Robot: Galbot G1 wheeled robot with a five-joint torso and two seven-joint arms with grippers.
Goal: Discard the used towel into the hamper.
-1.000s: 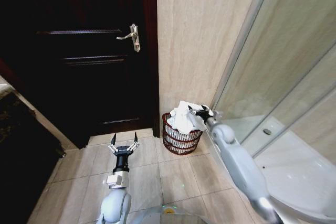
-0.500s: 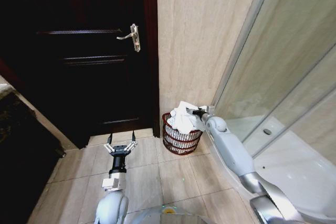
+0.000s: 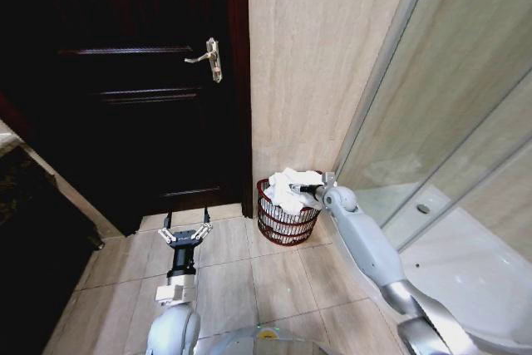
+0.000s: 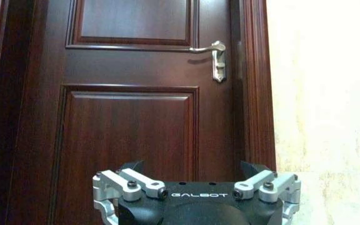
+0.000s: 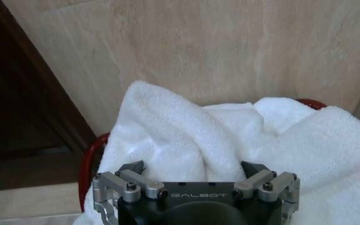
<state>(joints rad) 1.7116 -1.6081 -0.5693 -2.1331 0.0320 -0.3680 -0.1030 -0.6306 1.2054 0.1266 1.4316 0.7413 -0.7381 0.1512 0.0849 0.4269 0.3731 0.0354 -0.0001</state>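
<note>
Now white towel (image 3: 289,189) heaped in hamper (image 3: 283,220); right gripper (image 5: 194,169) spread wide just over it, holding nothing. Left gripper (image 3: 184,230) wide too, at 7 o'clock over bare floor tiles (image 3: 249,276), facing door (image 4: 136,93).

Dark wooden door (image 3: 141,81) shut, silver lever handle (image 3: 206,56); beige tiled wall (image 3: 316,56); glass shower screen (image 3: 465,122).

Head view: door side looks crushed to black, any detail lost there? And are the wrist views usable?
Head view: the door is underexposed, its panels barely readable, though the handle catches light; the towel in the hamper is near-blown white. Left wrist view: door evenly lit, panels clear. Right wrist view: towel reasonably sharp, folds readable.
</note>
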